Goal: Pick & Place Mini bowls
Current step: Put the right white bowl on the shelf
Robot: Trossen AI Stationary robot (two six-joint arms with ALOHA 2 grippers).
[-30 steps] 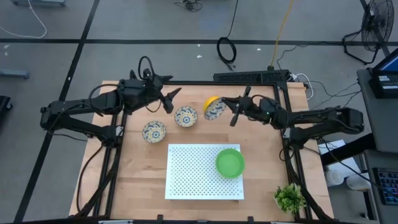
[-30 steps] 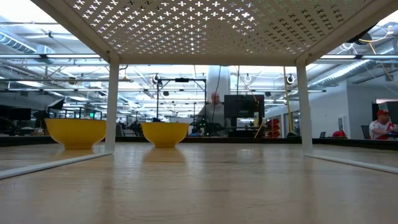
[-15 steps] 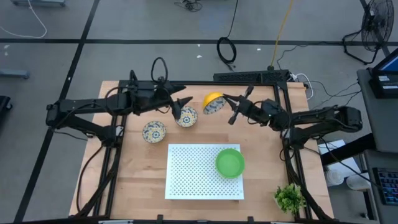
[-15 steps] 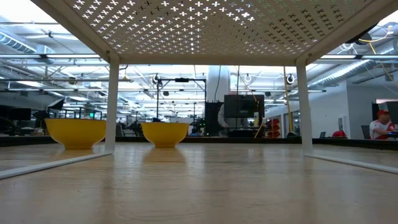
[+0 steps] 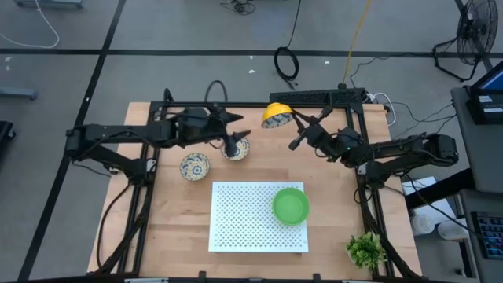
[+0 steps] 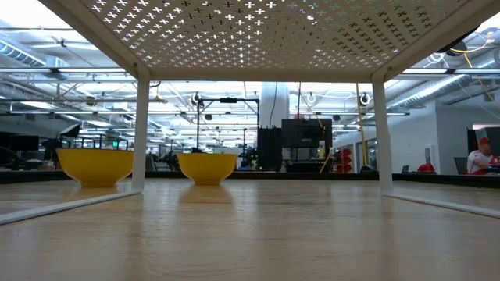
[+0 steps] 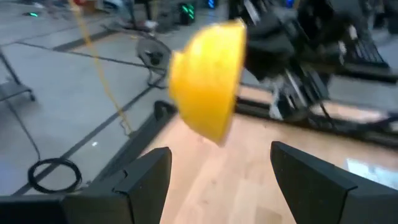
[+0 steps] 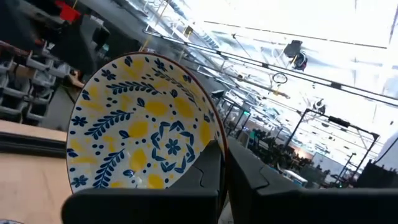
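Near the wooden table's (image 5: 177,220) top edge in the high view, our right gripper (image 5: 289,120) is clamped on a tilted patterned bowl (image 5: 275,115), while our left gripper (image 5: 236,141), fingers apart, hovers over another bowl (image 5: 236,148).

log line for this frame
right end effector: holds patterned bowl aloft | left end effector: open over bowl | green bowl: on rack

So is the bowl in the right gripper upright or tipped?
Tipped: the patterned bowl, pinched by the right gripper, shows its yellow outside from above.
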